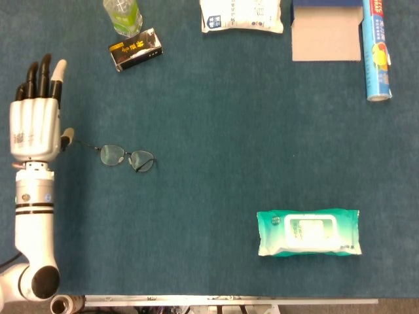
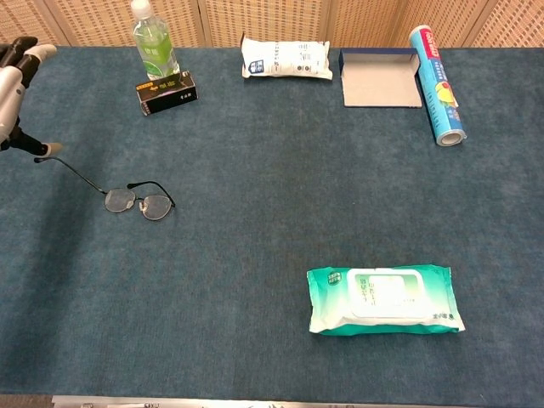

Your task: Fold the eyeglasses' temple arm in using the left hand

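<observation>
Left robot hand flat, fingers extended

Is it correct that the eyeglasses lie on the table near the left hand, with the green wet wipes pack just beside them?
Not quite. The eyeglasses do lie near the left hand, but the head view shows the wet wipes pack far off toward the right.

The left hand has a silver-white back, black fingers (one pale-tipped) and a white cylindrical forearm ringed with thin black bands.
</observation>
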